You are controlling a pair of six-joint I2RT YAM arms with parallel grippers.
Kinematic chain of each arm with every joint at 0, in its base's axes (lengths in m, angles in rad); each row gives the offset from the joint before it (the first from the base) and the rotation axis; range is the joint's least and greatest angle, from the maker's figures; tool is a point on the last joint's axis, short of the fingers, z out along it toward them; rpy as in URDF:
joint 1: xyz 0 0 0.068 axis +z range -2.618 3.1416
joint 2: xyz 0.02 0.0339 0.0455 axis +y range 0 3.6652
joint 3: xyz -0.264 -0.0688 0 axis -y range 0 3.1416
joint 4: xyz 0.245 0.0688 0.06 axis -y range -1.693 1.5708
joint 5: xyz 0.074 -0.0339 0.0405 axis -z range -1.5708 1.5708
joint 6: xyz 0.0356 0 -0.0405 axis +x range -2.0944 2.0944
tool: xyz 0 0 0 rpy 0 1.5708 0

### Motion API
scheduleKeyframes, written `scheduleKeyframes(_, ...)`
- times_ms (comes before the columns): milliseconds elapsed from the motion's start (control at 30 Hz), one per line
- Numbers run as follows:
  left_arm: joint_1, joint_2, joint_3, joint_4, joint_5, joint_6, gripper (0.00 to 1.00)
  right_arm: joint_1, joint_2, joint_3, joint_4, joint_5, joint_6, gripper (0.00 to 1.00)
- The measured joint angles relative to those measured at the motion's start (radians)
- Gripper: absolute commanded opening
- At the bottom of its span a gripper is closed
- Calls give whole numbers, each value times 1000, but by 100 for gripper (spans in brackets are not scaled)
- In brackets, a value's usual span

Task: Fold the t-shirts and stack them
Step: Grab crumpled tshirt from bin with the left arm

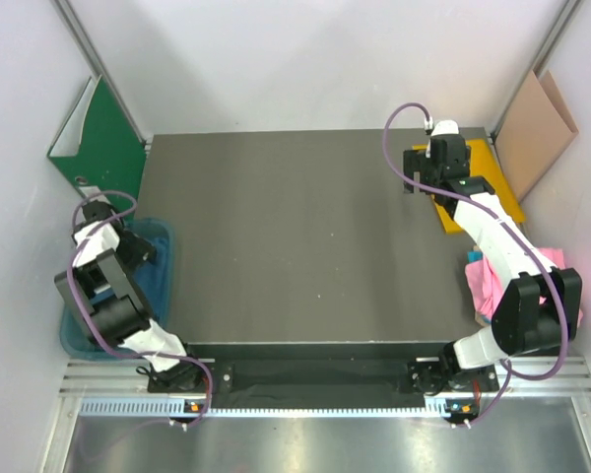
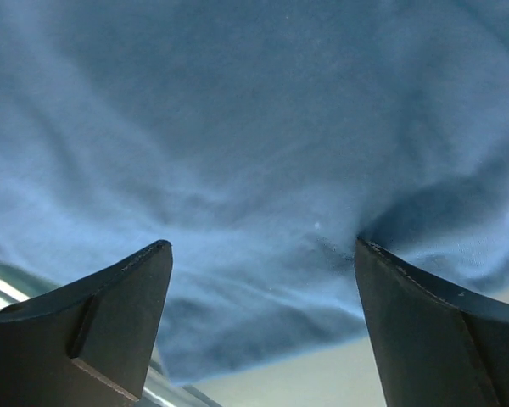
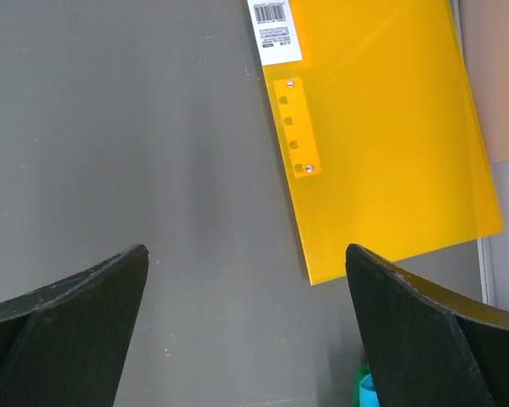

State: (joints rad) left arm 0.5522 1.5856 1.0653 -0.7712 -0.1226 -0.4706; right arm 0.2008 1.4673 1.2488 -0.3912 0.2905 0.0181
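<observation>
- Pickup step, judging by the pose: the left gripper (image 2: 259, 246), fingers spread wide and holding nothing, is poised at the dark blue t-shirt (image 2: 237, 127), left of the table (image 1: 295, 236).
- The right gripper (image 3: 246, 254), likewise spread and holding nothing, hangs over the table's far-right corner.
- Next move: lower and pinch the cloth.

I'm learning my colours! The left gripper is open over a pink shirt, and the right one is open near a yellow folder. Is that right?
Not quite. The shirt under the left gripper is blue, not pink, as the left wrist view shows. The right gripper is indeed open near the yellow folder.
</observation>
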Motion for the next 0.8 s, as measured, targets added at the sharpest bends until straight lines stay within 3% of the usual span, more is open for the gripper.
scheduleKeyframes(33,0,16,-2,5,3,-3,84,0,0,0,0,0,0,100)
scheduleKeyframes(67,0,37,-2,11,7,-5,69,0,0,0,1,-1,0,100)
scheduleKeyframes(133,0,69,-3,23,16,-15,51,0,0,0,0,-3,0,100)
scheduleKeyframes(167,0,83,-3,27,20,-18,26,0,0,0,0,-3,0,100)
scheduleKeyframes(233,0,102,-3,35,18,-25,0,0,0,0,0,-3,0,100)
scheduleKeyframes(533,2,72,16,5,5,-22,0,0,15,3,-1,-3,0,100)
scheduleKeyframes(800,-1,-262,182,-15,53,-44,0,0,86,34,-25,-19,0,100)
